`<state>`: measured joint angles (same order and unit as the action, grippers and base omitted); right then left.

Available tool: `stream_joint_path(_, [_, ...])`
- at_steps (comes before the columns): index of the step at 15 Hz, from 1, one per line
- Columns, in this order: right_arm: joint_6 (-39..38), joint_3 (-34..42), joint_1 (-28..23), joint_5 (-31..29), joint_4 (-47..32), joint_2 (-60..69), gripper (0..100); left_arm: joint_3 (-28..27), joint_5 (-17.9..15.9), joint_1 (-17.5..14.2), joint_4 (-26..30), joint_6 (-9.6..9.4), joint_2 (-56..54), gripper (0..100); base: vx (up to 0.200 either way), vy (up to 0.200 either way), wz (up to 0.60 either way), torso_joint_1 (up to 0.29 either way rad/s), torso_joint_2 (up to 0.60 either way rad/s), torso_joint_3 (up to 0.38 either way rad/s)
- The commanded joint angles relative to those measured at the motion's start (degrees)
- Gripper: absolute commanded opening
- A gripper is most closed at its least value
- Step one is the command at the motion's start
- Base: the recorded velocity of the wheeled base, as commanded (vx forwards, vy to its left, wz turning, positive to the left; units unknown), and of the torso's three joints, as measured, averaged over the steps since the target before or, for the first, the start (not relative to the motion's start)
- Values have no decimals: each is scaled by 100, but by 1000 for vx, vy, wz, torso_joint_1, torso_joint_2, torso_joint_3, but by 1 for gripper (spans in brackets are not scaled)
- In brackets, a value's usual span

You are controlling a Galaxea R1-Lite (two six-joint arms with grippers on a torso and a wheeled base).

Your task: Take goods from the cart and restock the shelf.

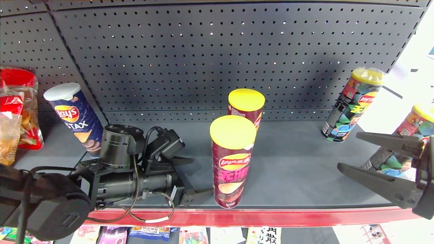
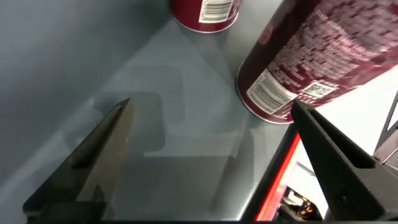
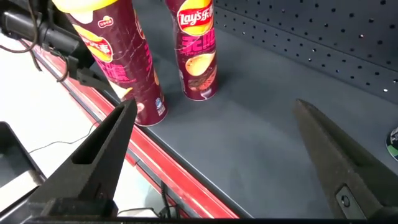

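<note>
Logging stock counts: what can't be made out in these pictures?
- Colourful packets below the red shelf lip: head view, cut by the bottom edge.
- Black-and-green yellow-lidded crisp tube at the far right: head view, base behind the right pincer, side cut by the edge.
- Blue white-lidded crisp tube: head view, base behind the left arm.

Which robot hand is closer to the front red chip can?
Left. The left gripper is open just beside the front can; the right gripper is open far off on its other side.
</note>
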<state>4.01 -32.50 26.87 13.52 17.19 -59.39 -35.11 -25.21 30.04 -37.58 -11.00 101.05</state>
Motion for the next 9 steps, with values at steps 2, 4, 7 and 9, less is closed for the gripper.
stream_joint_path(2, [3,-2,3,2,4,-20,100,-49,-1,55,-3,1,55,100,0,0,0,0,0,0])
stream_joint_path(4, [3,-11,3,2,4,-20,100,-57,-1,55,-3,10,55,100,0,0,0,0,0,0])
stream_joint_path(7, [3,-46,3,2,-5,-37,100,-145,-1,55,-12,10,143,100,0,0,0,0,0,0])
stream_joint_path(9, [3,-55,3,2,-5,-37,100,-251,-1,81,-3,10,205,100,0,0,0,0,0,0])
